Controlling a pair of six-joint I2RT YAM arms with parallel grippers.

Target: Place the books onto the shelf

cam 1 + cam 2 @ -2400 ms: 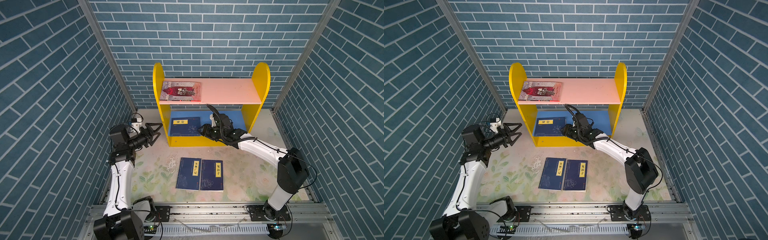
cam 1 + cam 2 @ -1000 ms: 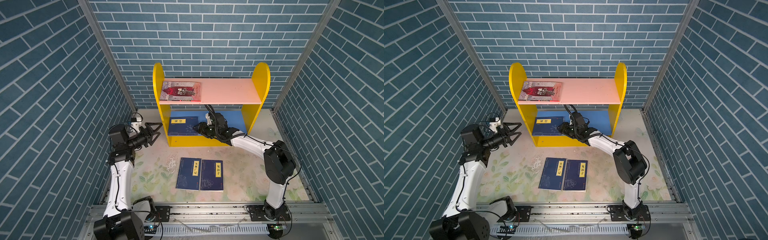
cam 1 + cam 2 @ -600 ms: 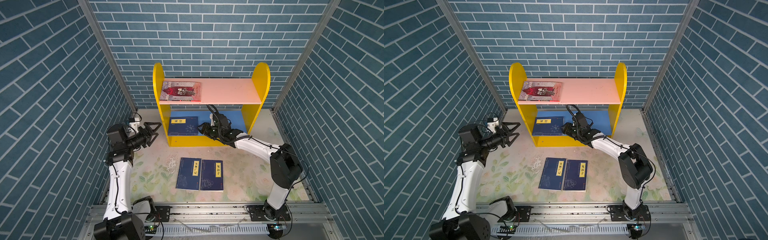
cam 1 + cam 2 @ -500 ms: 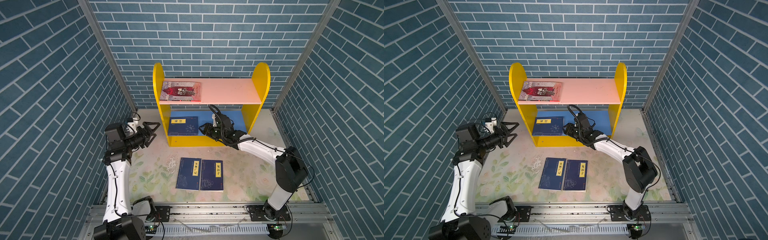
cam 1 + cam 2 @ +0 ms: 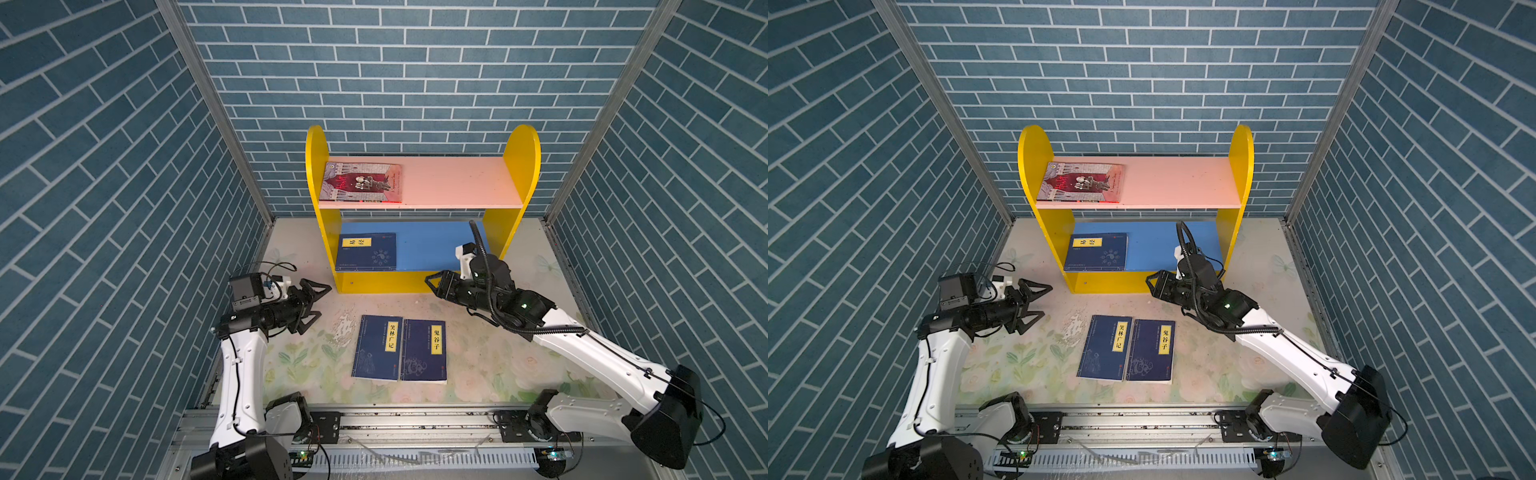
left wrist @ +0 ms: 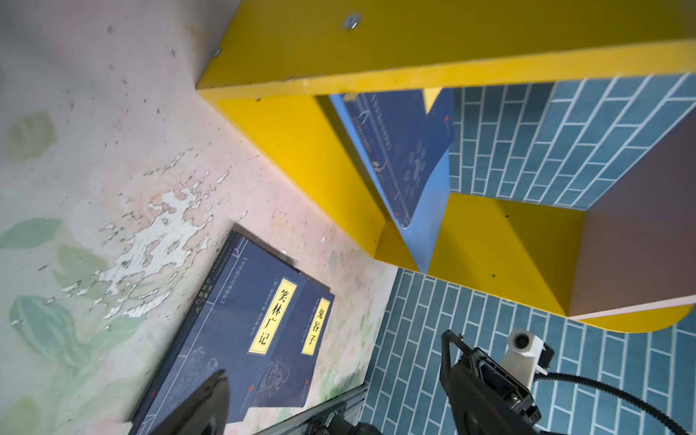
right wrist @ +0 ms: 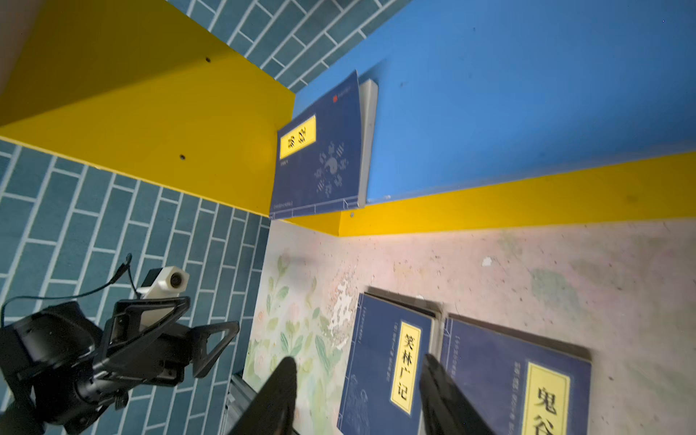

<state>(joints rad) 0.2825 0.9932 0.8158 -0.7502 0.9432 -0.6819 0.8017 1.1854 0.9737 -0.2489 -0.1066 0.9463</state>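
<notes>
Black left hand (image 5: pixel 325 299) level, wide, empty.

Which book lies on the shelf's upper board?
The red illustrated book, on the pink board. The navy ones lie lower: one on the blue board, the rest on the table.

We identify the bench (image 5: pixel 490 365) as a floral-printed surface. It carries the shelf (image 5: pixel 322 232), which stands beyond both sets of jaws. On the pink upper board (image 5: pixel 457 183), the illustrated book (image 5: pixel 361 183) lies flat at the end on the left jaws' side. On the blue lower board (image 5: pixel 432 249), a shelved navy book (image 5: pixel 366 252) lies flat at that same end, just beside the yellow side panel. Directly on the bench, between the left jaws and the right jaws, we find the first bench book (image 5: pixel 377 347) and the second bench book (image 5: pixel 424 351) side by side, labels up. A worn patch (image 5: pixel 343 328) of peeled print lies between the left jaws and the first bench book.
</notes>
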